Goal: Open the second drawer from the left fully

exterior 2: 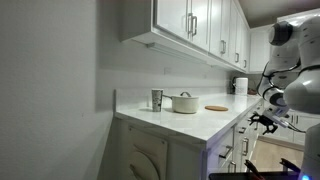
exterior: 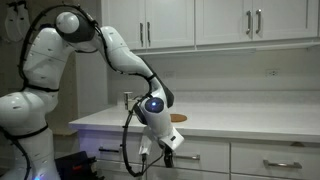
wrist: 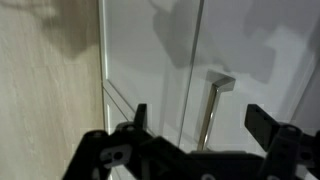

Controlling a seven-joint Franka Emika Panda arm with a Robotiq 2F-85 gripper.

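The second drawer from the left [exterior: 203,160] is a white drawer front under the counter and looks closed. Its silver bar handle [exterior: 190,157] shows in the wrist view [wrist: 212,105], running up and down the picture on the white recessed panel [wrist: 255,60]. My gripper [wrist: 200,120] is open and empty, with a dark finger on each side of the handle and a short way in front of it, not touching. In both exterior views the gripper [exterior: 166,152] [exterior 2: 266,119] hangs just below the counter edge, at the drawer front. The drawer's inside is hidden.
A wider white drawer [exterior: 283,165] lies beside it. The white countertop [exterior 2: 200,122] holds a steel cup [exterior 2: 157,99], a white pot [exterior 2: 185,102], a round wooden board [exterior 2: 216,107] and a kettle [exterior 2: 240,86]. Upper cabinets [exterior: 200,20] hang above. A beige surface [wrist: 50,100] fills the wrist view's left side.
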